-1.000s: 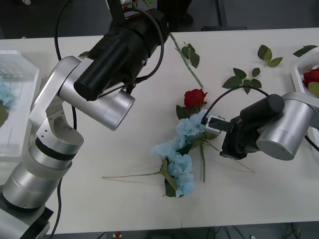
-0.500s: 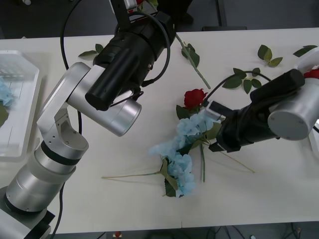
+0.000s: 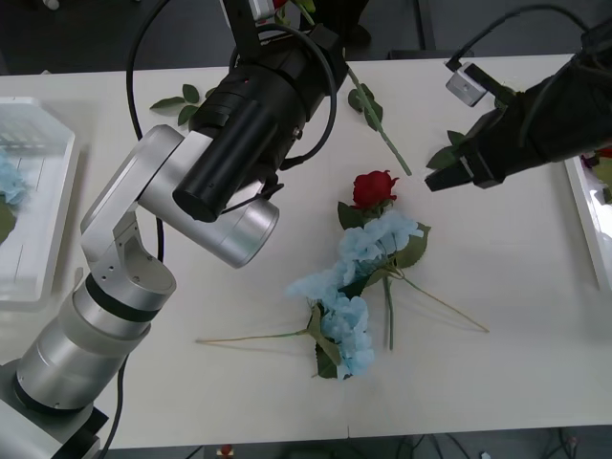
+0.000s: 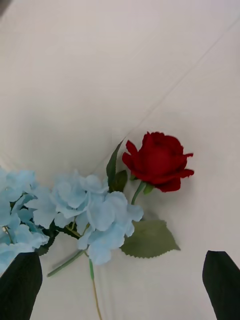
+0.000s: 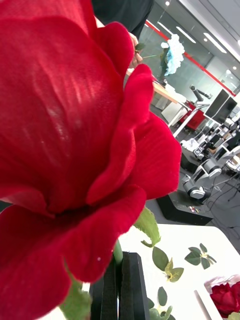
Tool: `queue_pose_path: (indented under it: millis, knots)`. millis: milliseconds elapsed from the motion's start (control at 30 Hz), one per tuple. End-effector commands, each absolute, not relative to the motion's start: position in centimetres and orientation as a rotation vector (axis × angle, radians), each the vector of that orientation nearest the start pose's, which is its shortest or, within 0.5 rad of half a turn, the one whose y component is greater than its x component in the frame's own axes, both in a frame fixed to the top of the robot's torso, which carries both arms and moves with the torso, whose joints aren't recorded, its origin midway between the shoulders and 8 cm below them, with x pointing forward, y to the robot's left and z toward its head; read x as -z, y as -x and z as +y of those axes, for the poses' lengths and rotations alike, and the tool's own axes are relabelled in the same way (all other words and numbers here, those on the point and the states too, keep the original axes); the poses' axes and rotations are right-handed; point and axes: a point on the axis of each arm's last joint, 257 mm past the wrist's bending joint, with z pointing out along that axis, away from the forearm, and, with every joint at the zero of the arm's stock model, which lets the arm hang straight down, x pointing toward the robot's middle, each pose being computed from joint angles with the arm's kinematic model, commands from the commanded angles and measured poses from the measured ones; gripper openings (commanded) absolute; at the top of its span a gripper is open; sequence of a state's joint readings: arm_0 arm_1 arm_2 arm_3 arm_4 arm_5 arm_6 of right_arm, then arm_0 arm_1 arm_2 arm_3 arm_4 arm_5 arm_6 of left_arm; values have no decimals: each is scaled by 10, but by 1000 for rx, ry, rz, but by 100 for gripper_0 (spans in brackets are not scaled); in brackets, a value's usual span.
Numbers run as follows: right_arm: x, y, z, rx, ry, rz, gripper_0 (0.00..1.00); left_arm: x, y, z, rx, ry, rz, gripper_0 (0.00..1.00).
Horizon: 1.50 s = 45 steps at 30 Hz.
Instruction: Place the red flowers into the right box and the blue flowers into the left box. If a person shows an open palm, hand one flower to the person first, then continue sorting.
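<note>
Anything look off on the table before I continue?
Yes: mid-table, a deep red artificial rose lies tangled with pale-blue fluffy hydrangeas, leaves and stems overlapping, so a single pick looks tricky. Loose green leaf sprigs lie near the far edge.

Robotics lab or open-plan test hall is indicated. Large white table (image 3: 535, 363) is seen from above, laid out as workstation, with white plastic bin (image 3: 38, 229) at left edge. Beyond table's far edge, in left wrist view, big open interior is shown: long ceiling strip lights (image 5: 187, 35), red line along glazed wall (image 5: 200, 67), dark monitor (image 5: 220, 106), and further silver-and-black robot arms (image 5: 202, 175) parked on dark base on floor.
</note>
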<state>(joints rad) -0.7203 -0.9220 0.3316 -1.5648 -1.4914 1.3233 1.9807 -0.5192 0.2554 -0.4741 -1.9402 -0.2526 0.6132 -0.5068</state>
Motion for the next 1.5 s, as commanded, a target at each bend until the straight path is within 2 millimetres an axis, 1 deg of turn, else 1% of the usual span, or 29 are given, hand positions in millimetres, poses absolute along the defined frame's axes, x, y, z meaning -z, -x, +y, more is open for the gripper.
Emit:
queue_pose_path:
  millis: [33,200,233,300,367,400,433,500,567,600,633,667,733,800,867,933,1167,1200,1233,1267,1300,1333,1500]
  knots:
    - [94,-494,-126,-613,1155,2138,94,-31,-535,-23,726,-32,1424,0]
    - [75,-486,-93,-705,1176,2094,94,-30,-535,-23,727,-31,1426,0]
    - [73,-485,-89,-721,1174,2091,93,-30,-535,-23,727,-31,1426,0]
    - [68,-479,-74,-775,1163,2092,94,-30,-535,-23,727,-31,1426,0]
    - [64,-477,-63,-802,1154,2089,94,-30,-535,-23,727,-31,1426,0]
    - [64,-477,-56,-808,1152,2091,94,-30,-535,-23,727,-31,1426,0]
    - [64,-477,-54,-807,1151,2092,93,-30,-535,-23,727,-31,1426,0]
    - [69,-477,-44,-798,1157,2107,94,-30,-535,-23,727,-31,1426,0]
    - [73,-476,-36,-796,1156,2116,91,-30,-535,-23,727,-31,1426,0]
    - [74,-476,-32,-797,1158,2114,83,-30,-535,-23,727,-31,1426,0]
    - [77,-475,-29,-800,1161,2119,71,-30,-535,-23,727,-31,1426,0]
    - [78,-475,-29,-799,1159,2122,64,-30,-535,-23,727,-31,1426,0]
    - [82,-474,-26,-799,1156,2134,32,-30,-535,-23,727,-31,1426,0]
    - [85,-475,-27,-800,1148,2145,16,-30,-535,-23,727,-31,1426,0]
    - [85,-475,-27,-801,1141,2152,6,-30,-535,-23,727,-31,1426,0]
    - [86,-477,-28,-797,1131,2160,0,-30,-535,-23,727,-31,1426,0]
    - [87,-479,-30,-786,1113,2174,0,-30,-535,-23,727,-31,1426,0]
    - [87,-480,-31,-782,1108,2175,0,-30,-535,-23,727,-31,1426,12]
    - [88,-480,-31,-781,1106,2179,0,-30,-535,-23,727,-31,1426,47]
    - [88,-481,-31,-780,1103,2179,0,-30,-535,-23,727,-31,1426,61]
    - [89,-481,-32,-775,1101,2183,0,-30,-535,-23,727,-31,1426,85]
    - [88,-482,-32,-774,1098,2183,0,-30,-535,-23,727,-31,1426,100]
    - [88,-484,-37,-761,1086,2192,0,-30,-535,-23,727,-31,1426,100]
